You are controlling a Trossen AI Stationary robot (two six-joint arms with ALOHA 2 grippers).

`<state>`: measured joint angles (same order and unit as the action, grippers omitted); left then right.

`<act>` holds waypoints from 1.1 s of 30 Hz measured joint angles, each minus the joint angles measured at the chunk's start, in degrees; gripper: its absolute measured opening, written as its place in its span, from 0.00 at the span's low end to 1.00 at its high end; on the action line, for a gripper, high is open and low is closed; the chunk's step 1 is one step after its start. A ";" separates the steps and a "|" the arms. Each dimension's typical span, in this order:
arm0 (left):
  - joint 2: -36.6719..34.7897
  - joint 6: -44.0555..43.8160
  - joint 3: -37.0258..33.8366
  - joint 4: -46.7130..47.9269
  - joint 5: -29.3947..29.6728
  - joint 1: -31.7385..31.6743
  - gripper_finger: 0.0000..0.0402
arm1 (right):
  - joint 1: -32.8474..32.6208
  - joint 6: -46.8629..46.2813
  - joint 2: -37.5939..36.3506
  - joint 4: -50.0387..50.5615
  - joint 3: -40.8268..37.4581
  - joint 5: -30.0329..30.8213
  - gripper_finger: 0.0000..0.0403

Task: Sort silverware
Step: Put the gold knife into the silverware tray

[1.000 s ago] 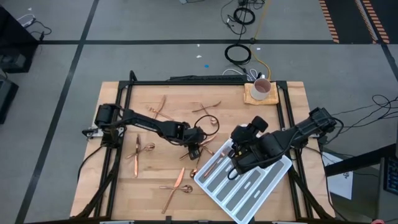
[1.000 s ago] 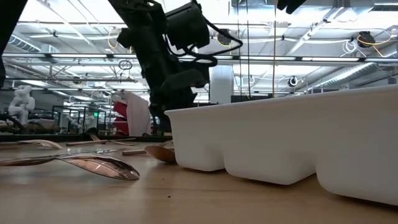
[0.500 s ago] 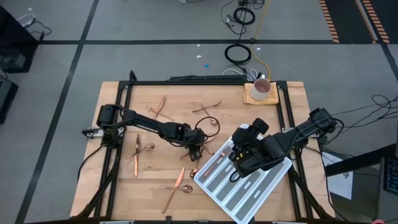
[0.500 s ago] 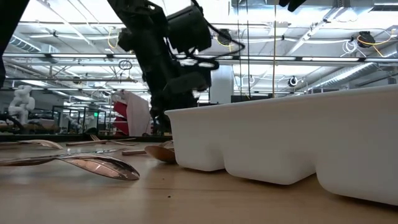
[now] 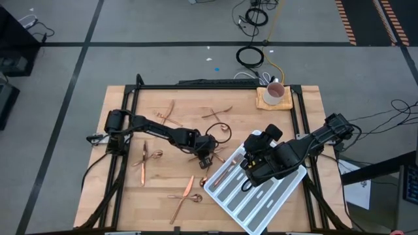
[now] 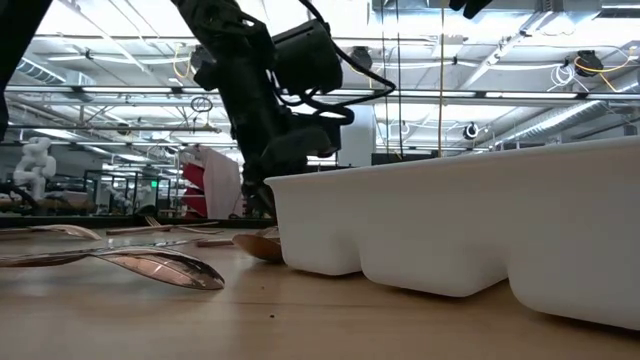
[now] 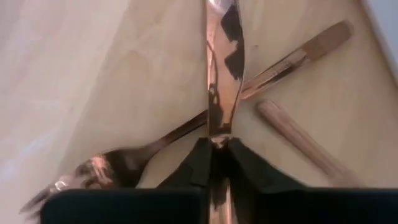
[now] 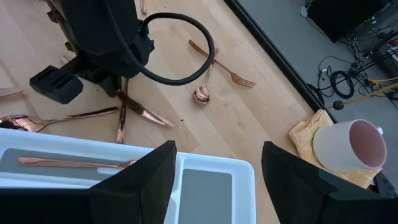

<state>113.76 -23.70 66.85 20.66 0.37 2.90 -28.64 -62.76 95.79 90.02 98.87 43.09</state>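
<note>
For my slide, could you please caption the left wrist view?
Left gripper closed on a copper knife lying across a fork.

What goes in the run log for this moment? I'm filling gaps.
left gripper: shut on knife | right gripper: open over tray | sorting: unfinished

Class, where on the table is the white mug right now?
In the high view the white mug stands on a tan cloth at the table's far right corner, beyond the white tray.

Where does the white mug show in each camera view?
High view: mug at the table's far right corner, on a cloth.
Low view: not in it.
Left wrist view: not in it.
Right wrist view: mug beyond the white tray.
Shared landmark: white tray.
</note>
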 joint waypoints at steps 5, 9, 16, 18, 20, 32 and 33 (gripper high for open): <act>0.13 -0.02 -0.04 -0.99 -0.62 0.24 0.06 | 0.00 0.00 0.00 0.00 0.00 0.00 0.55; -1.08 -1.49 -0.09 -0.09 -0.99 0.24 0.06 | 0.00 0.07 0.00 -0.02 0.00 0.16 0.55; -4.35 -4.11 -0.37 3.25 -1.60 -0.24 0.03 | 0.00 0.22 0.00 -0.02 0.00 0.27 0.55; -5.32 -4.49 -0.37 4.25 -1.51 -0.47 0.00 | 0.00 0.22 0.00 -0.02 0.00 0.33 0.55; -6.16 -4.56 -0.44 5.42 -1.37 -0.53 0.00 | 0.00 0.22 0.00 0.00 -0.02 0.34 0.55; -11.00 -7.34 -0.23 5.65 0.10 -0.85 0.00 | 0.00 1.14 0.00 0.00 -0.04 0.37 0.55; -10.94 -7.33 -0.24 5.61 0.14 -0.92 0.00 | 0.02 1.32 0.00 0.00 -0.04 0.37 0.55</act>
<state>102.82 -31.03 66.61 26.28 0.51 1.98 -28.62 -61.45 95.79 90.02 98.83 43.46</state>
